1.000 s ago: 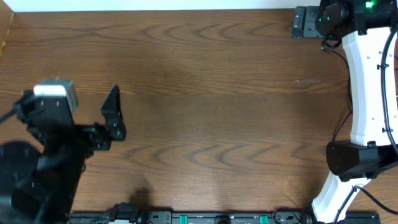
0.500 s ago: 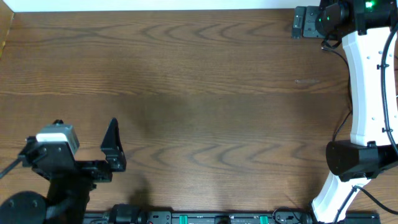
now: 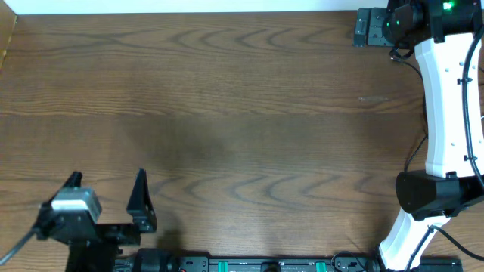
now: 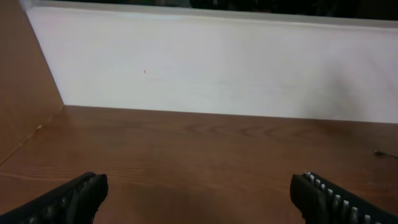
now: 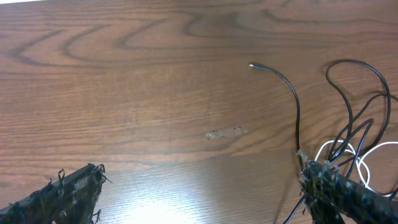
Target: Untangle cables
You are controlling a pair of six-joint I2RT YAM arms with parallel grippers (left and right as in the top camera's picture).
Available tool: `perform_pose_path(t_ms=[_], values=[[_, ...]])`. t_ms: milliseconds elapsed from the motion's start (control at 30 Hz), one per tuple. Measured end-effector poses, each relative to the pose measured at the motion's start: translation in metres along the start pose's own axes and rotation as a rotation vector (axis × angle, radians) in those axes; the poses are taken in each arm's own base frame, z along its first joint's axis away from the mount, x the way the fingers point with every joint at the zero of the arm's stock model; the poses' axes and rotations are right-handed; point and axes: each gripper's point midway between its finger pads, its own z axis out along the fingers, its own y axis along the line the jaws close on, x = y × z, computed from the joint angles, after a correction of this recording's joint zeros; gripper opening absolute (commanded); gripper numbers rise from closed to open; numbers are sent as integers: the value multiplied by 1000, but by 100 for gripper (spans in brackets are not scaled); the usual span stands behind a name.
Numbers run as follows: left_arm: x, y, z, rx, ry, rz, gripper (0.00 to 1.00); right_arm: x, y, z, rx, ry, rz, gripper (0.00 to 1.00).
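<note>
- Since the earlier overhead view, the left gripper (image 3: pixel 106 195) has drawn back along the counter (image 3: pixel 249 113). It was about halfway down the left side and now sits at the near left corner. The right arm (image 3: pixel 446 98) has not shifted.
- The cables show most clearly in the right wrist view, at its right side. One black cable (image 5: pixel 295 99) lies on the wood with a loose end pointing up and left, and it arcs down toward the right-hand finger.
- More black loops (image 5: pixel 354 87) stand behind that arc, and a white cable (image 5: pixel 379 151) curls among them near the frame's right edge. The strands cross one another there, still in a tangle.
- The tangle lies just beside the tip of the right-hand finger. Whether it touches the finger cannot be told.
- The right gripper (image 5: pixel 200 174) is spread wide and released, with only bare wood between its fingers. A pale scuff mark (image 5: pixel 225 132) lies on the counter ahead of it, left of the black cable.
- In the overhead view the right gripper (image 3: pixel 364 27) sits at the far right corner. A thin black cord can be made out from up there.
- The left gripper (image 4: pixel 199 183) is also released, its fingers wide apart and holding nothing. It is well apart from the cables.
- It faces a white wall (image 4: pixel 217 68) at the counter's far edge, with a brown side panel (image 4: pixel 25 93) to the left.
</note>
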Motion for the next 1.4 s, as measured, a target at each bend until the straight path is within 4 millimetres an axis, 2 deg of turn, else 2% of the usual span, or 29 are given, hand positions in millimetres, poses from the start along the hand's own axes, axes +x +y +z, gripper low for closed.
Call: perform_pose_path(t_ms=[233,833,1100,1267,1400], values=[[9,1,-17,-1,-52,-1,99,0,0,0,0,0,0,99],[52,5,-34,3,-116,-2,99,0,2,0,-2,0,-3,99],[61,6,-28,-4,-99,-13,99,0,2,0,-3,0,-5,99],[51,5,-24,0,-143,-24,99,0,2,0,-3,0,-4,99],[46,5,-8,5,-191,-40,98,0,2,0,-3,0,-4,99]])
